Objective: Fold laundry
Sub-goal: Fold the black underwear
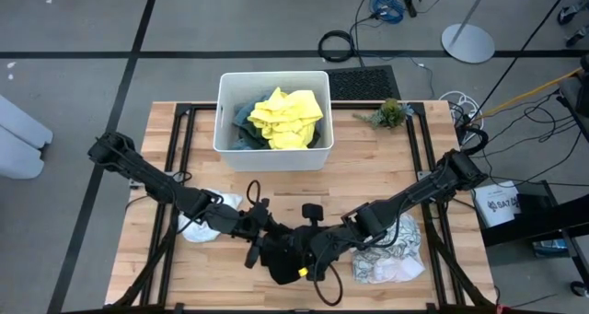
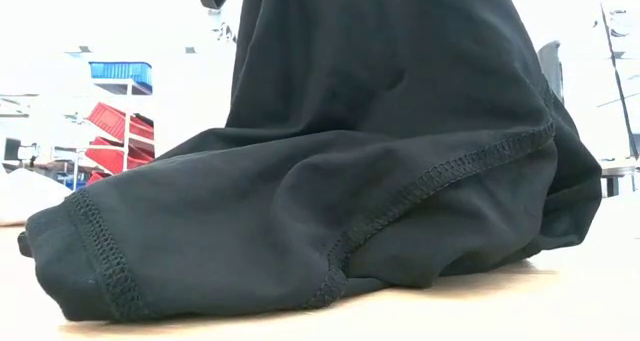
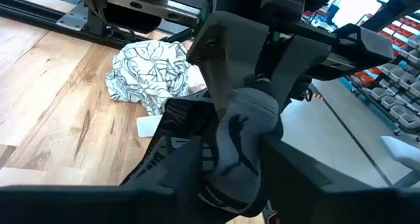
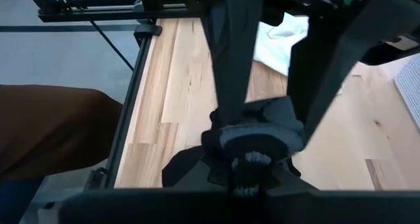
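Right end effector pinches black garment (image 2: pixel 330 161); left is closing on it.

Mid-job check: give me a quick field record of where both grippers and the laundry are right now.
left gripper: front centre of table, closing on black garment
right gripper: beside it, shut on black garment
black garment: bunched between both grippers, lower part resting on table
patterned cloth: crumpled on table, under right arm
white cloth: on table, under left arm
yellow garment: in white tub, on darker cloths
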You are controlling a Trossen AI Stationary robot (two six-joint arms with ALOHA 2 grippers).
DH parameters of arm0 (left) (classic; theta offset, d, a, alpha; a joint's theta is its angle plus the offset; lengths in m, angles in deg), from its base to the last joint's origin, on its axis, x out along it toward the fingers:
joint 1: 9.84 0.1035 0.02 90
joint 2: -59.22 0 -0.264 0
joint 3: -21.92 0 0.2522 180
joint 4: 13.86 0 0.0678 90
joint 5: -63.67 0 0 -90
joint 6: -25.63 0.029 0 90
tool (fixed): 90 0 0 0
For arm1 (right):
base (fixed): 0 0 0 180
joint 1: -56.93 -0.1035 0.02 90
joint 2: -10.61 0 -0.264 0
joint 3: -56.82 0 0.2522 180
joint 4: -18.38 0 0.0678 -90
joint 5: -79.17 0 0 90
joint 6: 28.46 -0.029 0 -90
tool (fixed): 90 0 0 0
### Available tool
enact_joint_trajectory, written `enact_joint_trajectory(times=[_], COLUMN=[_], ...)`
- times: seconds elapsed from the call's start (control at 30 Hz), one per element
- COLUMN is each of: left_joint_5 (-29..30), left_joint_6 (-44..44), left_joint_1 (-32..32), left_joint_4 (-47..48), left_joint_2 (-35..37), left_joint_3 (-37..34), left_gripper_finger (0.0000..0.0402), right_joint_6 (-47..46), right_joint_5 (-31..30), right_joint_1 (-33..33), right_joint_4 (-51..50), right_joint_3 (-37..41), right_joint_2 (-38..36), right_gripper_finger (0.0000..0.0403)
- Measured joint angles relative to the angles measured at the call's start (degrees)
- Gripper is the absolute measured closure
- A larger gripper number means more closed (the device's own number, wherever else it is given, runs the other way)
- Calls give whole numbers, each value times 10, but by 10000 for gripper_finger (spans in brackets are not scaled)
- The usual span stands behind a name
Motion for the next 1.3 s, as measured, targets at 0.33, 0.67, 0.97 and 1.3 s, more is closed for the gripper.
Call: enact_joint_trajectory(times=[0.33, 0.67, 0.97, 1.3], left_joint_5=[0, 0, 47, 52], left_joint_6=[16, 16, 16, -7], left_joint_1=[0, 9, 13, -33], left_joint_4=[10, 19, 141, 293], left_joint_2=[0, 1, 80, 172], left_joint_3=[0, 0, 0, 0], left_gripper_finger=[390, 398, 399, 400], right_joint_6=[-7, -22, -60, -168], right_joint_5=[-1, -18, -25, -126], right_joint_1=[0, 0, -4, -30], right_joint_4=[-26, -24, -85, -212], right_joint_3=[0, 0, 0, 0], right_joint_2=[0, -1, -57, -70], right_gripper_finger=[403, 366, 245, 202])
